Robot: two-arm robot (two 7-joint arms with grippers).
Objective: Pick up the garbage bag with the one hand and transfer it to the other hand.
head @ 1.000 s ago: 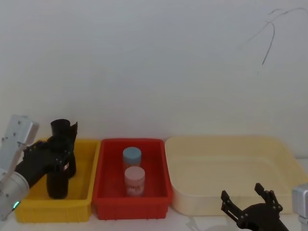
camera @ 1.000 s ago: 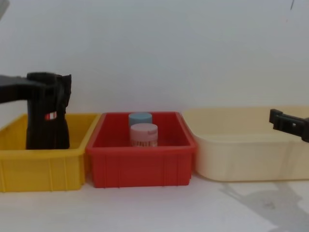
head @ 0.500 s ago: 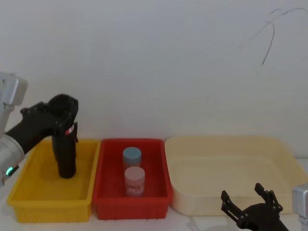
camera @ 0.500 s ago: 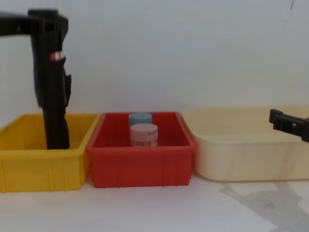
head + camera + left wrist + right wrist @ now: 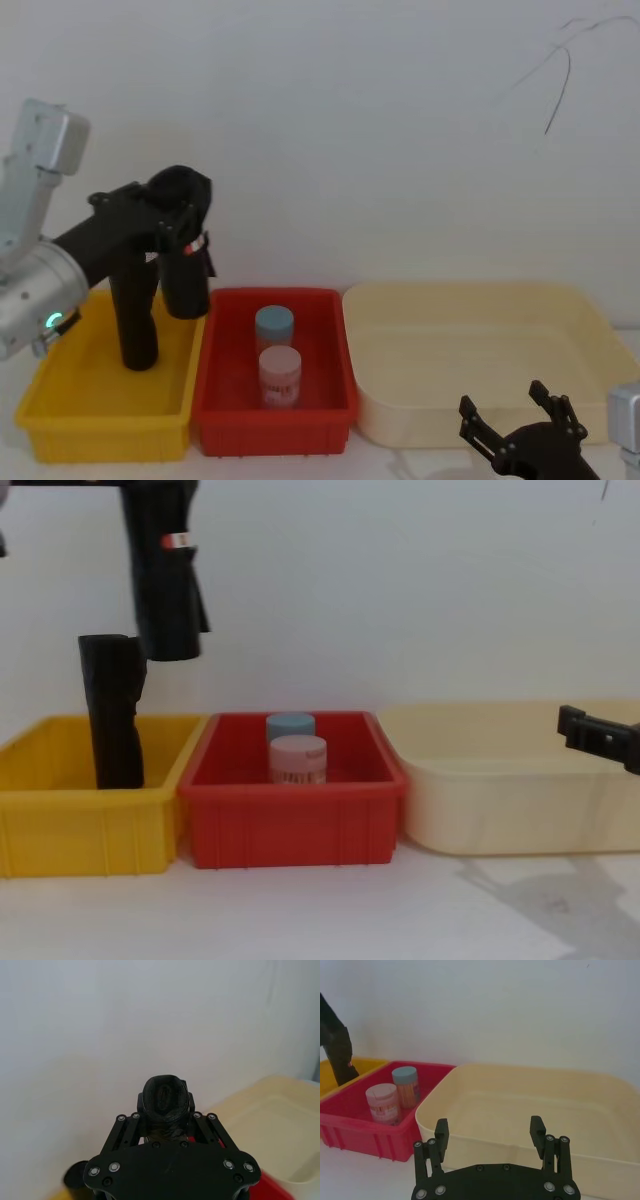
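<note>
Garbage bag (image 5: pixel 186 288) in left gripper (image 5: pixel 172 228) above yellow bin (image 5: pixel 108 428) w/ 2nd roll (image 5: pixel 136 330).

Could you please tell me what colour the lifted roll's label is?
Red and white; the small label shows best in chest view.

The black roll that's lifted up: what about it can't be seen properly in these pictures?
- Label on the bag: too small to read, head and chest views.
- Bag's top, chest view: cut off by the upper edge, along with the left gripper's hold on it.
- Bag's lower length, left wrist view: hidden behind the gripper's body.
- Bag, right wrist view: partly cut by the left edge.
</note>
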